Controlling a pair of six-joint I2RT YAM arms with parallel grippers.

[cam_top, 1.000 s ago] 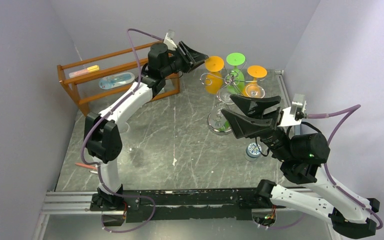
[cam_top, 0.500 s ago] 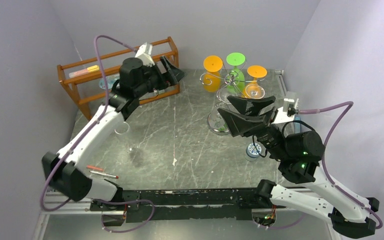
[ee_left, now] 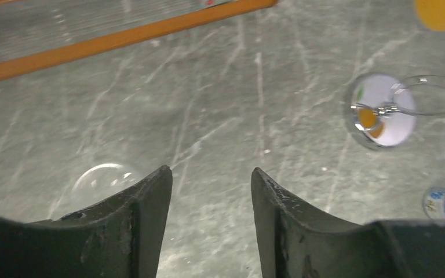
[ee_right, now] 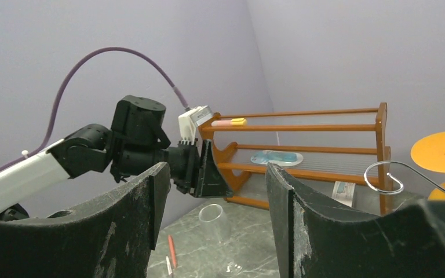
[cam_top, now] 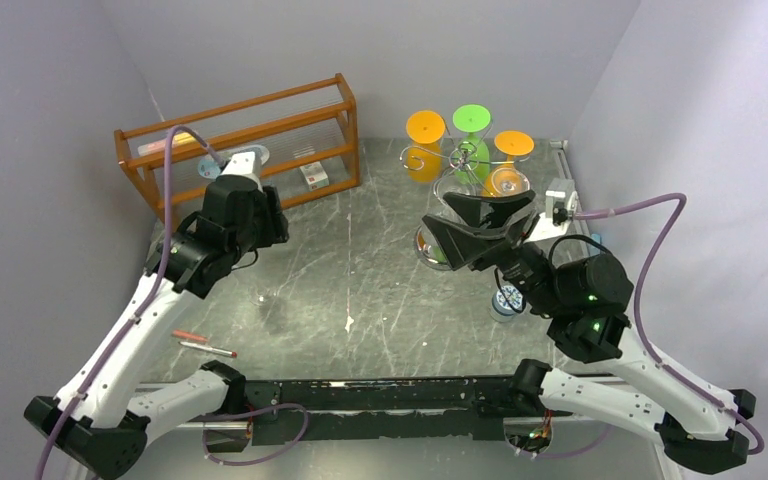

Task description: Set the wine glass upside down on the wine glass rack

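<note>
**Left wrist view.** The left gripper (ee_left: 211, 194) hangs above the table (ee_left: 237, 87). Its fingers (ee_left: 145, 220) are moderately apart and hold nothing. The clear wine glass (ee_left: 100, 176) rests on the table just beside the finger at the picture's left, outside the gap. Shift the gripper sideways until the glass is centred between the fingers, then descend. The wine glass rack (ee_left: 379, 110) shows its round base, well apart from the glass.

**Right wrist view.** The right gripper (ee_right: 214, 174) has its fingers spread wide and empty. The glass sits on the table below the left gripper. It stands upright.

**Top external view.** The rack stands at the far side of the table and carries three coloured glasses (cam_top: 427, 128), feet up. The right gripper hovers just in front of it. The best grip is probably low on the stem. Invert the glass and slide the stem into a free scroll arm. Close gently, since the clear glass is likely to slip.
</note>
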